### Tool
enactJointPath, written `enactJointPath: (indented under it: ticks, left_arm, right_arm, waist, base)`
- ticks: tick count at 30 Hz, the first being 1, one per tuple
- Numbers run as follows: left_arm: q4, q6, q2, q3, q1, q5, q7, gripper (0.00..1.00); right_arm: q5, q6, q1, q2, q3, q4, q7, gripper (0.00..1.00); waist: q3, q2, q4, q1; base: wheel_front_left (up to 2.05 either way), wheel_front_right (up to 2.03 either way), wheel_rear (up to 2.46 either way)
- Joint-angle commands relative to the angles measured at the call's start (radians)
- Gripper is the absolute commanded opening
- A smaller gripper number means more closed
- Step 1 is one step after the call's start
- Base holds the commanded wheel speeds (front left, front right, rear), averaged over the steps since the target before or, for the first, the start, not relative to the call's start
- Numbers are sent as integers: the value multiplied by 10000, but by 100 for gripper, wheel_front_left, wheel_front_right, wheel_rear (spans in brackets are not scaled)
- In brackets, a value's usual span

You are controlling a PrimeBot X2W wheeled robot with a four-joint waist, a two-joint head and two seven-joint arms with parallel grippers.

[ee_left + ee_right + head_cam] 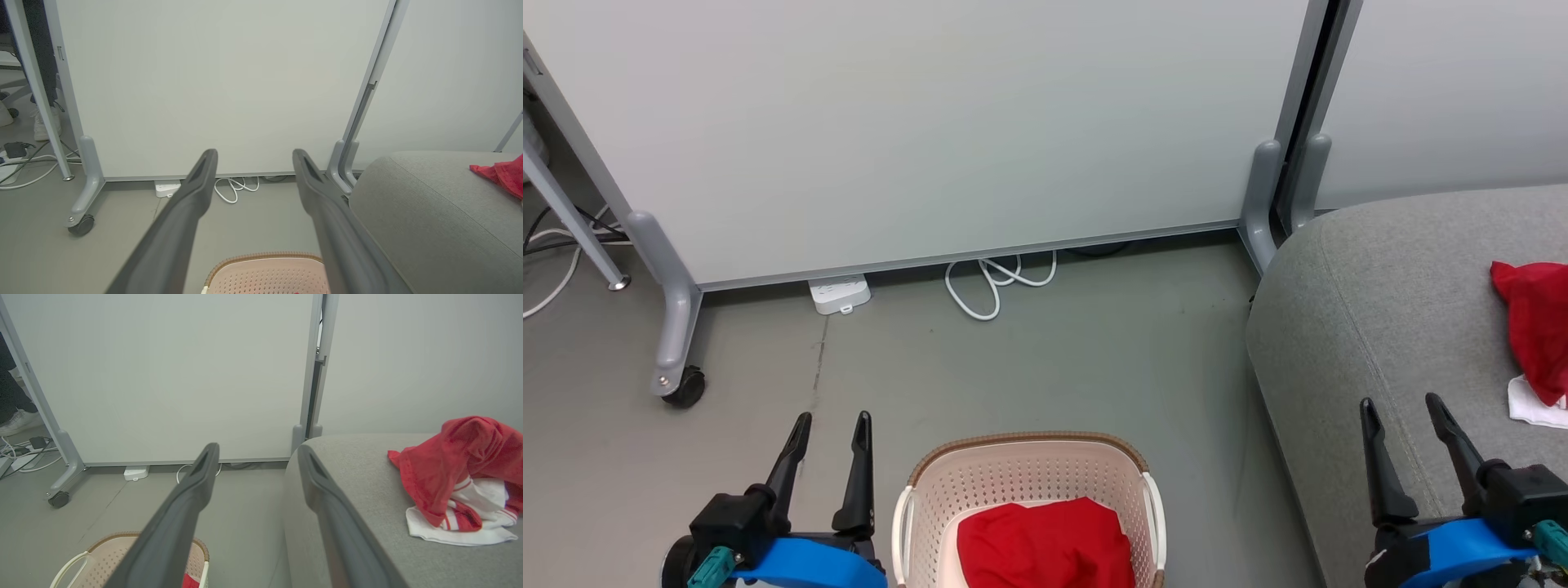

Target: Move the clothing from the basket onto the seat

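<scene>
A cream perforated basket (1021,474) with a brown rim stands on the floor at the bottom centre, holding a bright red garment (1045,543). To its right is the grey seat (1388,310), where another red garment with white striped trim (457,477) lies crumpled. My left gripper (833,425) hangs open left of the basket, fingers empty. Over the seat's front edge my right gripper (1401,407) stands open and empty too. The basket rim (265,259) shows low in the left wrist view, and the basket (106,555) shows at the lower left in the right wrist view.
White partition panels on grey wheeled feet (678,343) stand behind. A white power strip (839,294) and a looped white cable (992,282) lie on the floor at the panel's base. Cables and a table leg (572,220) are at far left. A person's shoe (16,420) shows there.
</scene>
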Motion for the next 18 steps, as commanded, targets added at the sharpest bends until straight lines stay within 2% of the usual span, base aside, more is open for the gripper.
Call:
enactJointPath:
  ticks: [1,18]
  left_arm:
    - [57,-24,-17,164,48,33,-27,100]
    - [334,-24,-39,422,163,66,-27,100]
  right_arm:
    - [105,1,220,10,96,21,-85,100]
    - [221,3,189,11,504,175,-122,100]
  waist:
    - [-51,-1,55,2]
    - [-135,-1,442,2]
  base:
    - [0,0,0]
    - [0,0,0]
